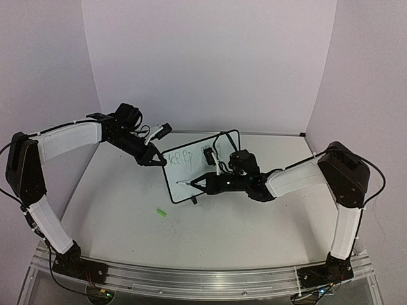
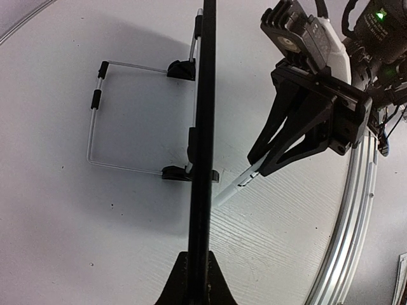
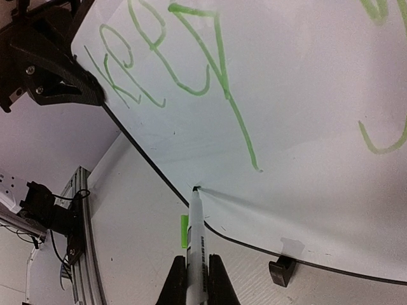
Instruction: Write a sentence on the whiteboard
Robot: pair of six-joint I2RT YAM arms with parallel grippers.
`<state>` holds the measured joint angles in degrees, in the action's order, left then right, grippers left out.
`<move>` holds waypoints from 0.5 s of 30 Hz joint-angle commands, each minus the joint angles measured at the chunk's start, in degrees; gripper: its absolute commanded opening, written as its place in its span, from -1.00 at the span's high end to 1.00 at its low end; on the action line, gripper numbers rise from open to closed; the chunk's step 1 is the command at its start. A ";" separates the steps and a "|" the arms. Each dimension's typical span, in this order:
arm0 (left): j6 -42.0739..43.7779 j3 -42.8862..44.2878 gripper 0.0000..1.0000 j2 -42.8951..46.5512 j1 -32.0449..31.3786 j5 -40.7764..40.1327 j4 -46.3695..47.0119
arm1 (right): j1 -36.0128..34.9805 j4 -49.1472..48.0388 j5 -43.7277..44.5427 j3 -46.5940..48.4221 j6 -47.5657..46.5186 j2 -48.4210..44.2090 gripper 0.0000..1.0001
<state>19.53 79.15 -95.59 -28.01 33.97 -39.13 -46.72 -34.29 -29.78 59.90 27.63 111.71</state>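
Observation:
The whiteboard stands tilted at mid table on a wire stand. My left gripper is shut on its upper left edge; in the left wrist view the board shows edge-on as a black bar running up from the gripper. My right gripper is shut on a white marker, whose tip touches the board near its lower left corner, below the writing. The sentence is in green: "keep" on the top line, with more strokes to the right.
A green marker cap lies on the table in front of the board's left corner. A black foot props the board's lower edge. White walls close in the table on three sides, and a metal rail runs along the near edge.

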 commanded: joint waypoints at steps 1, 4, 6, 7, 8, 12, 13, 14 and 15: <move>1.46 0.08 1.00 -1.35 -0.03 -4.67 -1.21 | -0.13 -2.62 0.34 2.19 0.76 1.78 1.00; 1.40 0.12 1.00 -1.38 -0.03 -4.77 -1.21 | -0.16 -2.62 0.74 1.30 0.82 1.63 1.00; 1.42 0.12 1.00 -1.35 -0.02 -4.74 -1.21 | -0.14 -2.63 1.48 0.29 0.83 1.09 1.00; 1.39 0.12 1.00 -1.35 -0.02 -4.67 -1.21 | -0.16 -2.67 2.01 -0.25 0.77 0.68 1.00; 1.40 0.12 1.00 -1.39 -0.03 -4.68 -1.21 | -0.12 -2.63 2.45 -0.81 0.68 0.28 1.00; 1.41 0.12 1.00 -1.31 -0.03 -4.68 -1.24 | -0.05 -2.62 4.32 -2.63 0.59 -1.47 1.00; 1.41 0.12 1.00 -1.31 -0.03 -4.64 -1.21 | 0.03 -2.62 4.67 -2.98 0.59 -1.87 1.00; 1.43 0.13 1.00 -1.27 -0.05 -4.69 -1.25 | 0.04 -2.62 4.94 -3.23 0.58 -2.22 1.00; 1.40 0.16 1.00 -1.20 -0.03 -4.68 -1.22 | 0.09 -2.63 5.10 -3.41 0.54 -2.47 1.00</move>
<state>19.55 79.15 -95.59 -28.01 33.82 -39.09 -46.94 -35.13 -28.29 57.67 28.14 112.43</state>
